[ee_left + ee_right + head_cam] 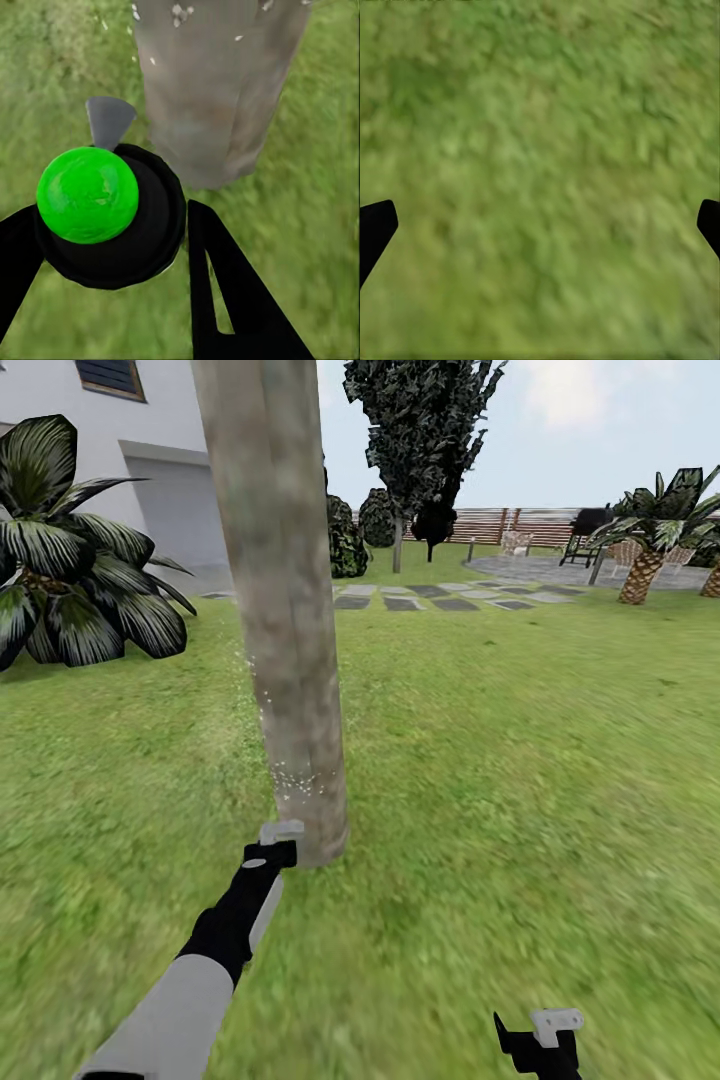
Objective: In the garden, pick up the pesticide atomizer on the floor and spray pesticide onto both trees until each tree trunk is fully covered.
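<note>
1. Head view: the left gripper [277, 842] is reaching low to the foot of the thick mottled tree trunk [280, 610], with a pale nozzle-like part at its tip just beside the bark. Whitish pesticide [290, 780] specks are dotting the trunk's lower stretch and left edge; the upper bark is looking bare, so coverage seems partial. The right gripper [545, 1032] is hanging low over the grass [520, 760], well apart from the trunk.

2. Left wrist view: the black fingers [225, 292] are closing around the pesticide atomizer [112, 217], a round dark body with a bright green cap here and a grey spout pointing toward the trunk. It is looking small, rigid and probably light; its smooth rounded sides could be slipping, so gripping across the body's middle seems safest.

3. Right wrist view: the fingertips [375, 229] are sitting spread wide at both edges, holding nothing, over lawn.
</note>
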